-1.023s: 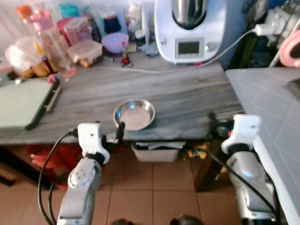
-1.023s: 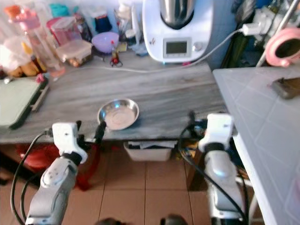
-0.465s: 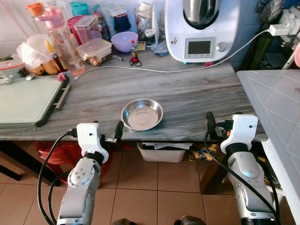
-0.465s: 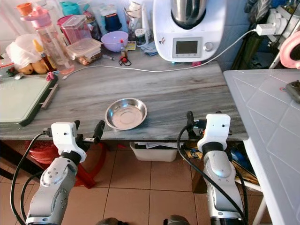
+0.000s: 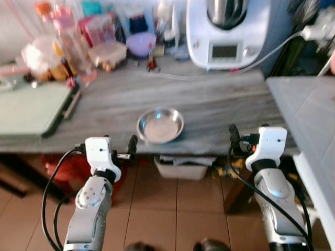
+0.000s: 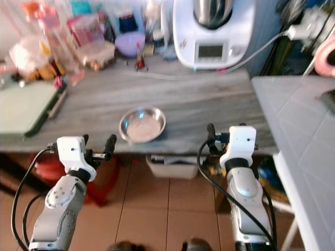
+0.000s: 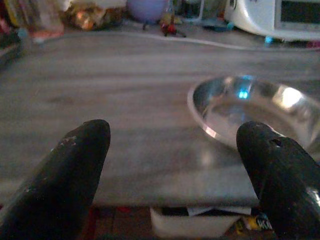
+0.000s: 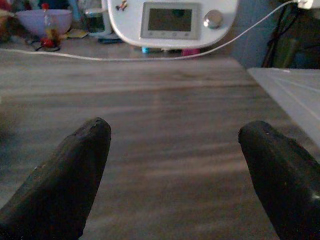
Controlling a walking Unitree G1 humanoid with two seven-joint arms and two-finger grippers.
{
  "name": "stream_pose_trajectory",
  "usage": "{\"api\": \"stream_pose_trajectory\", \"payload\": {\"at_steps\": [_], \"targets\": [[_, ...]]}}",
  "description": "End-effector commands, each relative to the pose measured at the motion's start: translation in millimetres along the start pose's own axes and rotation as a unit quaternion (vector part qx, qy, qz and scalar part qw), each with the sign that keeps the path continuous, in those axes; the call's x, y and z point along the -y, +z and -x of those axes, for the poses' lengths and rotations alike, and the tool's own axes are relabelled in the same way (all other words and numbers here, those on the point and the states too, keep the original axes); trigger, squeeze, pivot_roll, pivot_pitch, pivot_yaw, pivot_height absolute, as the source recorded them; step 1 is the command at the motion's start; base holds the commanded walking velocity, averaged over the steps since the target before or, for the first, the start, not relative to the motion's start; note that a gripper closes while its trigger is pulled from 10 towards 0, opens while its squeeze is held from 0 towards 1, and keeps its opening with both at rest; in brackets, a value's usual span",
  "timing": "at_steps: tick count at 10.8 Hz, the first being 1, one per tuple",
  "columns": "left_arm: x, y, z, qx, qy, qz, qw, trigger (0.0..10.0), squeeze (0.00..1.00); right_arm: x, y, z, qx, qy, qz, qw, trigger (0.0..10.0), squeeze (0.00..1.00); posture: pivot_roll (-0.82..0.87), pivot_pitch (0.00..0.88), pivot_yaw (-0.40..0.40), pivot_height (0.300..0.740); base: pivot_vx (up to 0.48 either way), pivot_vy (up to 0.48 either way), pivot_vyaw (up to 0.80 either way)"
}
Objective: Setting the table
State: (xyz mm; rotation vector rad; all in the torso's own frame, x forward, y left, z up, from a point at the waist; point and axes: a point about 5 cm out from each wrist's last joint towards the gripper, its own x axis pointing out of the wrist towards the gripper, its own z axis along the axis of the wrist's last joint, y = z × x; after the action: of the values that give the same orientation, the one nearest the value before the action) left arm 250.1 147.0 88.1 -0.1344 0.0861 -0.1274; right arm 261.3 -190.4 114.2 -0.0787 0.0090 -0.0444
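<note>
Shallow round stainless-steel dish point(image 5: 160, 125) resting near the front edge of the grey wood-grain worktop point(image 5: 209, 107), just ahead of the left tool point(image 7: 175, 165) and slightly toward its inner side. Left tool fingers point(image 7: 65, 175) spread wide, level with the worktop edge, touching nothing. Right tool point(image 8: 175, 165) also spread wide at the worktop edge, well apart from the dish. White kitchen appliance with a small display point(image 8: 170, 22) far ahead of the right tool, white cable point(image 8: 100, 56) trailing beside it. Lilac plastic bowl point(image 6: 129, 43) far beyond the left tool.
</note>
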Motion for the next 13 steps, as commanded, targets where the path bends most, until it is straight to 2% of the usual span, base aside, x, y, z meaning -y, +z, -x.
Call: {"api": "stream_pose_trajectory", "payload": {"at_steps": [1, 4, 6, 7, 9, 10, 13], "targets": [[-5.3, 0.0, 2.3, -0.003, 0.010, -0.007, 1.000, 10.0, 0.00, -3.4, -1.3, -2.5, -0.007, 0.006, -0.001, 1.000, 10.0, 0.00, -0.11, 0.000, 0.085, 0.740, -0.300, 0.000, 0.00], [-4.3, 0.4, 1.7, -0.002, 0.008, -0.007, 1.000, 10.0, 0.00, -2.3, -0.9, -3.5, -0.009, 0.003, 0.006, 1.000, 10.0, 0.00, -0.12, 0.000, 0.085, 0.740, -0.310, 0.000, 0.00], [-3.7, 1.0, 1.2, -0.002, 0.006, -0.008, 1.000, 10.0, 0.00, 2.1, -2.7, -7.7, -0.012, -0.033, 0.032, 0.999, 10.0, 0.00, -0.11, 0.000, 0.081, 0.740, -0.311, 0.000, 0.00], [-3.6, 0.5, 1.7, -0.003, 0.007, -0.008, 1.000, 10.0, 0.00, 1.7, -1.7, -8.8, -0.001, -0.036, 0.018, 0.999, 10.0, 0.00, -0.11, 0.000, 0.079, 0.740, -0.300, 0.000, 0.00], [-3.4, 0.4, 2.2, -0.003, 0.006, -0.009, 1.000, 10.0, 0.00, -4.4, -3.4, -9.2, -0.016, -0.007, -0.011, 1.000, 10.0, 0.00, -0.11, 0.000, 0.077, 0.740, -0.298, 0.000, 0.00], [-3.3, 1.7, 1.8, -0.001, 0.005, -0.009, 1.000, 10.0, 0.00, -6.3, 1.6, -7.9, 0.003, 0.006, -0.021, 1.000, 10.0, 0.00, -0.10, 0.000, 0.069, 0.740, -0.292, 0.000, 0.00], [-1.9, 0.8, 4.5, -0.003, 0.005, -0.009, 1.000, 10.0, 0.00, -7.3, 2.3, -12.5, -0.005, -0.010, -0.003, 1.000, 10.0, 0.00, -0.10, 0.000, 0.069, 0.740, -0.294, 0.000, 0.00]]}}
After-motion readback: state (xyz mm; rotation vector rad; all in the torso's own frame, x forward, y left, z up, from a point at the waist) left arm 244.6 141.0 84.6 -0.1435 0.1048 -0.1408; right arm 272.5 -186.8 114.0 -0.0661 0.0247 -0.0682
